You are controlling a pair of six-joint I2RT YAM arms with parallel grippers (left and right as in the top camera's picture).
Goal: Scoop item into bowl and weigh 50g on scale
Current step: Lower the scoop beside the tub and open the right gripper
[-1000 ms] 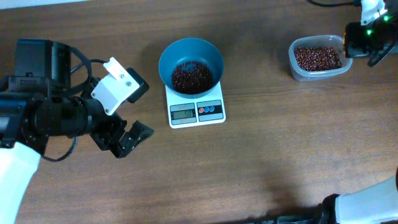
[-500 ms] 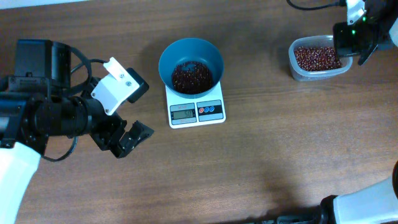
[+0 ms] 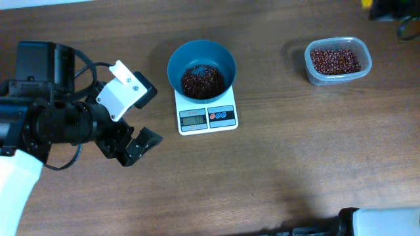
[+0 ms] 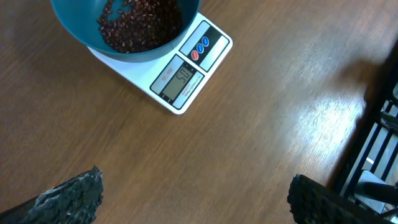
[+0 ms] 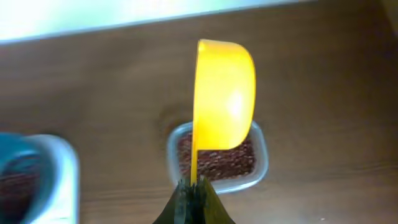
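The teal-blue bowl (image 3: 201, 54) stands on the white scale (image 3: 207, 118) and holds a heap of red-brown beans (image 3: 201, 80). In the left wrist view the bowl (image 4: 74, 31), its beans (image 4: 140, 22) and the scale (image 4: 186, 74) show, and the display seems to read 50. My left gripper (image 3: 131, 145) is open and empty over bare table left of the scale, as the left wrist view (image 4: 196, 205) also shows. My right gripper (image 5: 194, 199) is shut on the handle of a yellow scoop (image 5: 224, 93), held high above the clear tub (image 5: 217, 158). The scoop's inside is hidden.
The clear rounded tub (image 3: 337, 61) with more beans stands at the far right. The right arm only shows at the overhead view's top right and bottom right corners. The table's right edge and a dark rack (image 4: 379, 155) show in the left wrist view.
My right gripper with the scoop has moved from over the tub up and back, almost out of the overhead view. The left arm, bowl and scale have not moved.
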